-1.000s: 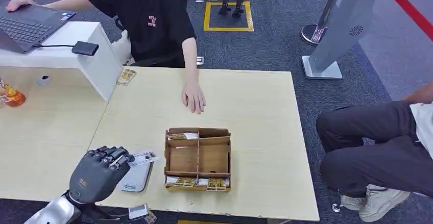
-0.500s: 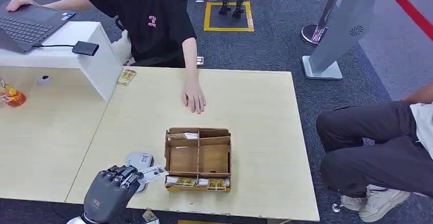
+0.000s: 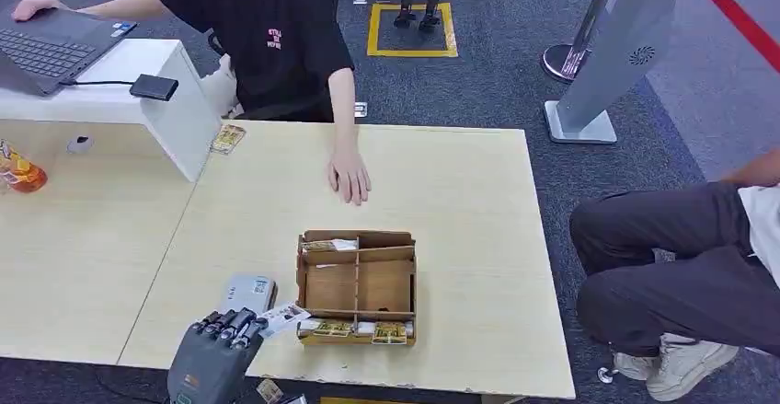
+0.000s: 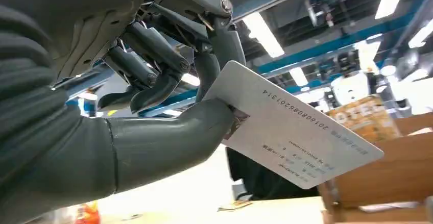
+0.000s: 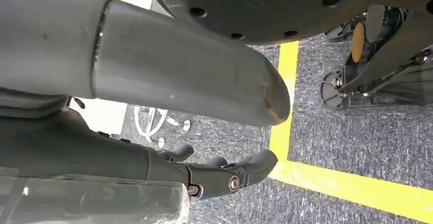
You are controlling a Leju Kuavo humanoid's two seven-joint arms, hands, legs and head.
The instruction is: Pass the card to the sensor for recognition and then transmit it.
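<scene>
the left hand [image 3: 213, 367] pinches a white printed plastic card [image 4: 293, 132] between its thick grey thumb and darker fingers [image 4: 153, 66], gripping one short end so that most of the card juts out free. that hold probably serves the task: the free face can be laid flat over a reader, and the far end is left open for someone else to take. in the head view the card [image 3: 285, 317] sits just past the fingertips, above the near edge of the light wooden table [image 3: 460, 183], between the small grey rounded sensor pad [image 3: 246, 291] and the brown open wooden box with dividers [image 3: 357, 286], close to the box's near left corner. the card looks clear of the pad, so i judge the reading step is behind it or being skipped over, and passing on is what remains.

the left arm comes up from below the table edge with the back of the hand turned upward. the right hand [image 5: 224, 175] hangs low over grey carpet with a yellow floor line [image 5: 327, 183]; its fingers are gently curled, parted from the thumb, and carry nothing.

a person in a black shirt rests a hand [image 3: 349, 177] flat on the far side of the table, perhaps the one to receive the card.
</scene>
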